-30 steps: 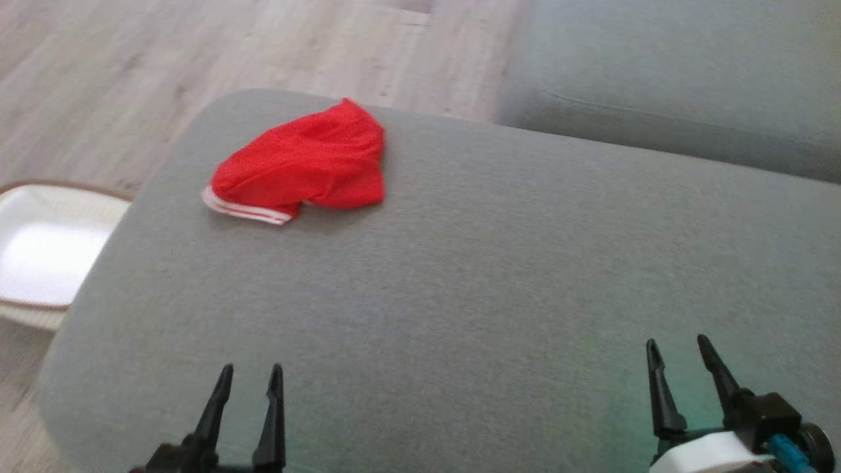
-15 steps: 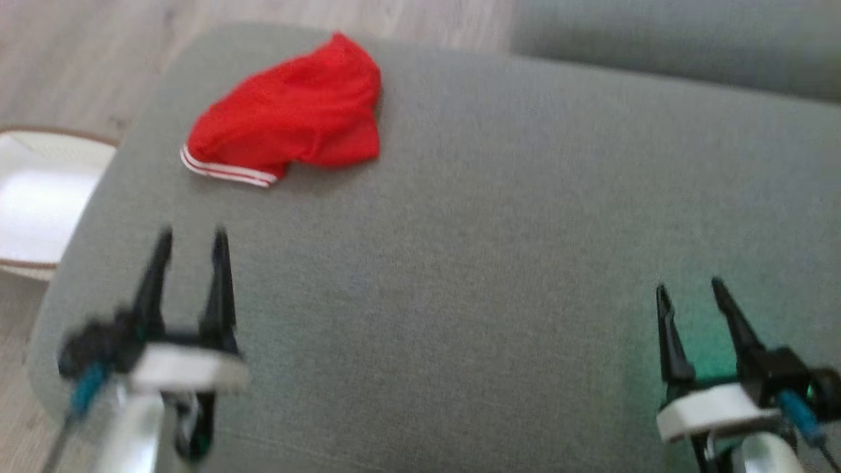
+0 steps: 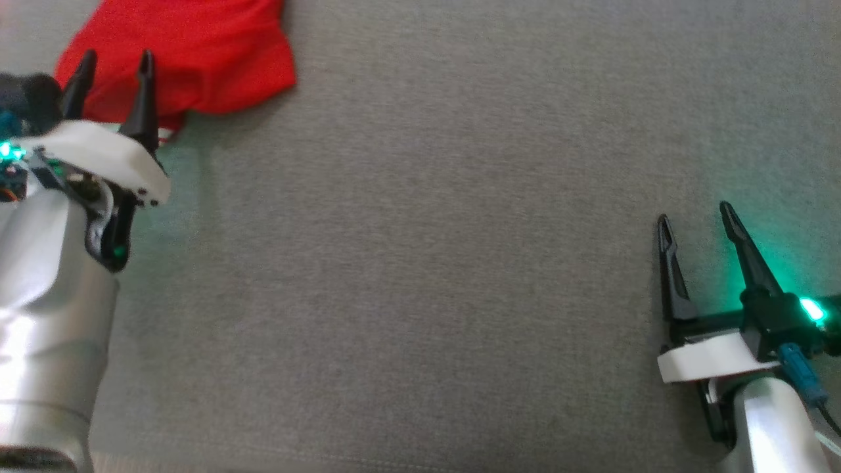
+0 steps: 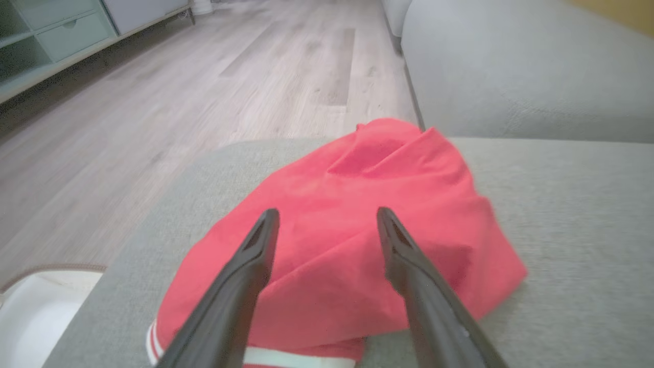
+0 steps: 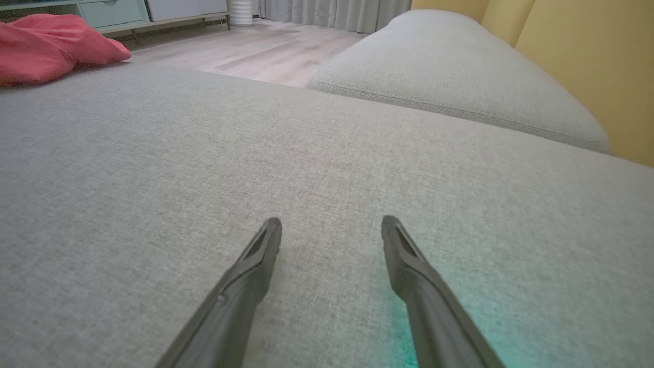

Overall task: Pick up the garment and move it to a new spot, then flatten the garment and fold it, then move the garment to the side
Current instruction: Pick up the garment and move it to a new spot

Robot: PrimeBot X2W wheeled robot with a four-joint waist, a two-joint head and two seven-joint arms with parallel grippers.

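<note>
The garment (image 3: 210, 52) is a crumpled red piece with a white striped hem, lying at the far left of the grey cushion (image 3: 427, 263). My left gripper (image 3: 113, 62) stands open just over its near edge, nothing between the fingers. In the left wrist view the garment (image 4: 347, 240) fills the middle, with the left gripper (image 4: 327, 217) hovering above it and the striped hem (image 4: 286, 358) below. My right gripper (image 3: 693, 213) is open over bare cushion at the lower right, far from the cloth. The right wrist view shows the right gripper (image 5: 331, 225) open and the garment (image 5: 46, 48) far off at upper left.
A white basket (image 4: 36, 312) with a brown rim sits on the wooden floor (image 4: 153, 102) beside the cushion's left end. A second grey cushion (image 5: 460, 76) lies behind, against a yellow wall (image 5: 587, 46). A pale green cabinet (image 4: 46, 30) stands across the floor.
The head camera has tilted down and closer. My left arm has reached forward until its open fingers stand over the garment's near edge. The right gripper has stayed open over bare cushion.
</note>
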